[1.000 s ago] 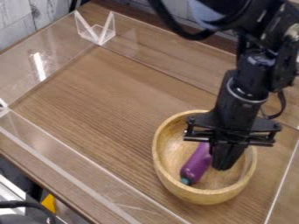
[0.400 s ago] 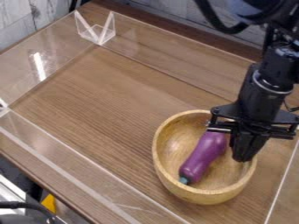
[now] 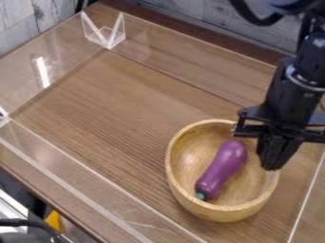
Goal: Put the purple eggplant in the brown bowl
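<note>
One purple eggplant (image 3: 221, 169) lies inside the brown bowl (image 3: 188, 142), stem end toward the bowl's near rim, close to the tabletop's (image 3: 114, 104) near right corner; the gripper (image 3: 273, 157) hangs over the bowl's right rim, clenched on nothing

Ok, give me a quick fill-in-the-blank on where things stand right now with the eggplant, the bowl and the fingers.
1. The purple eggplant lies inside the ____.
2. The brown bowl sits on a table made of ____.
3. The gripper hangs over the bowl's right rim, its fingers ____ and holding nothing.
4. The eggplant's green stem tip points toward the ____ edge of the picture.

Missing words: brown bowl; wood; shut; bottom
</note>
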